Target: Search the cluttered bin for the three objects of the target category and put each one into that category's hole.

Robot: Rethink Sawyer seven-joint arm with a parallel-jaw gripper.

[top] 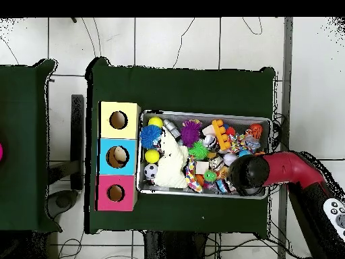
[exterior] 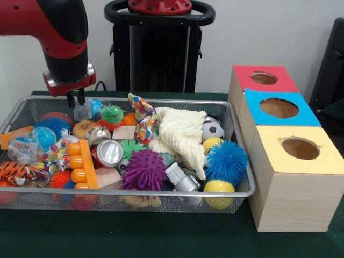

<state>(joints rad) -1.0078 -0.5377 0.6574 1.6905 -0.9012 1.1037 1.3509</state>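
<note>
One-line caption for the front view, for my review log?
Sawyer gripper hovers over the far corner of a toy-cluttered wire bin, beside three boxes with holes.

Cluttered bin (exterior: 243, 161) on table (exterior: 161, 236), three boxes (exterior: 293, 177) beside it.

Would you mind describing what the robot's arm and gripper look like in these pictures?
The arm is thick and rounded, with a glossy red shell and black sections. Its wrist ends in a black cylinder ringed by a silver band and a red plate. Below that sits the small gripper with two short, thin black fingers. From overhead, the arm shows as a red link with a black rounded end. Some loose cables and markings are visible.
</note>
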